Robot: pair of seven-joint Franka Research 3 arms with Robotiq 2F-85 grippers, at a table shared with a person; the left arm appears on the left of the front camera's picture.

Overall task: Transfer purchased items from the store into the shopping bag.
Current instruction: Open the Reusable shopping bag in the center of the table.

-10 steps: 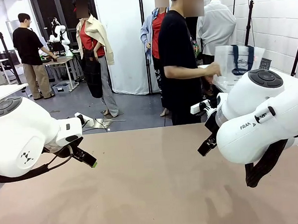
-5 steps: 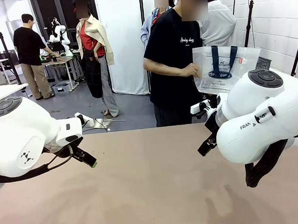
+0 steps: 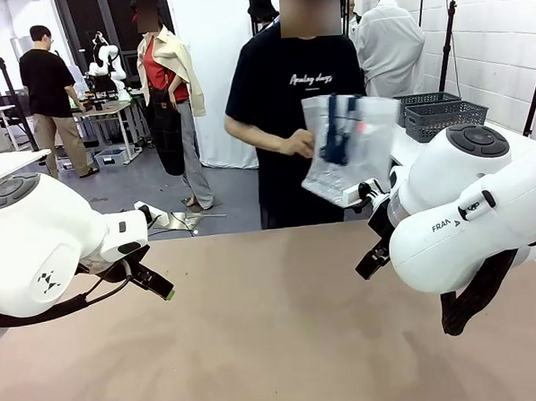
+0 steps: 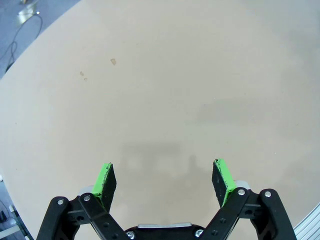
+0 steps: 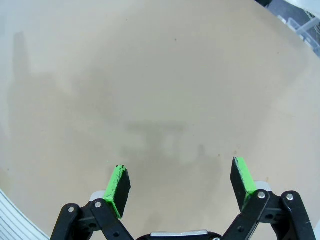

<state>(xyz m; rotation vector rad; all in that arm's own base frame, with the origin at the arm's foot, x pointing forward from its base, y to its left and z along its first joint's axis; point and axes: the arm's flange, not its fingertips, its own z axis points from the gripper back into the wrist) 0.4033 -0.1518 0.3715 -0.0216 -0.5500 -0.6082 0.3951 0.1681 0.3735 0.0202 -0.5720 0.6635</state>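
Right pincer (image 5: 179, 174), jaws spread wide, green pads (image 5: 242, 177) facing inward, over the tan counter (image 5: 150, 70). Its faint shadow (image 5: 160, 135) lies just ahead; the counter's edge crosses the upper right corner.

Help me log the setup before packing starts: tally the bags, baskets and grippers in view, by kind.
Shopping bag: 1
Dark grey baskets: 2
Grippers: 2 (left gripper, right gripper, both open)
Total: 5

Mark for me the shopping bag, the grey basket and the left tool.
shopping bag (image 3: 373, 143), front view, its translucent side panel.
grey basket (image 3: 435, 120), front view, its lattice side wall.
left tool (image 4: 163, 165), left wrist view, midway between its open fingertips.
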